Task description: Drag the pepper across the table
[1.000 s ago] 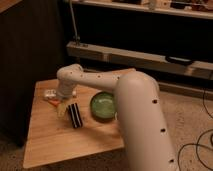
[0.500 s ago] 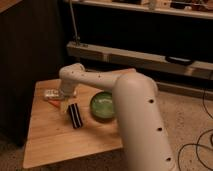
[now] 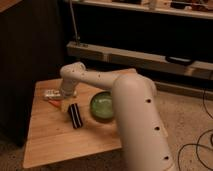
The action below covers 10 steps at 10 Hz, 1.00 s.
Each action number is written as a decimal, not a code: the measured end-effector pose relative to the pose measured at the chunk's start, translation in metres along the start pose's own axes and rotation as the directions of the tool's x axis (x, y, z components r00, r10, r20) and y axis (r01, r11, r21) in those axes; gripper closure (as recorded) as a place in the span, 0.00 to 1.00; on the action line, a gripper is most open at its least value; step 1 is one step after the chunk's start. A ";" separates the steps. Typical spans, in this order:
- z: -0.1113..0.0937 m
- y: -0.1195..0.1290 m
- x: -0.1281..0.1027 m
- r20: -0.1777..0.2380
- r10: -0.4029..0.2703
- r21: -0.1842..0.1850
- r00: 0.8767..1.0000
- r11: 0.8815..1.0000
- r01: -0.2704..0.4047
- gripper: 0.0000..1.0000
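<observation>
The pepper [image 3: 54,103] is a small orange-red sliver lying on the left part of the light wooden table [image 3: 60,142], just in front of a clear-white bottle [image 3: 50,93]. My gripper [image 3: 64,96] hangs down from the white arm's bent end [image 3: 75,75], right beside the pepper and bottle on their right side. The gripper is in view above the table, but I cannot tell whether it touches the pepper.
A black striped block [image 3: 75,116] lies on the table just right of and in front of the pepper. A green bowl [image 3: 102,106] stands to its right, next to my arm. A dark cabinet [image 3: 25,60] stands left of the table, and a low shelf [image 3: 140,57] runs behind it.
The gripper end has moved only a little and is still near the pepper and bottle, and the black block still shows whole. The pepper has not moved.
</observation>
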 end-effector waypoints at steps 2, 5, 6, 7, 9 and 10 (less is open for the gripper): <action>0.006 -0.001 0.002 0.021 -0.009 0.000 1.000 1.000 0.009 0.20; 0.017 0.000 0.005 0.038 -0.010 -0.010 0.999 1.000 0.010 0.20; 0.021 0.002 0.004 0.036 -0.010 -0.019 0.999 1.000 0.010 0.20; 0.024 0.002 0.005 0.030 -0.008 -0.027 1.000 1.000 0.009 0.20; 0.031 0.004 0.007 -0.001 0.025 -0.042 1.000 0.999 -0.025 0.20; 0.034 0.004 0.006 -0.017 0.052 -0.045 0.999 0.998 -0.053 0.23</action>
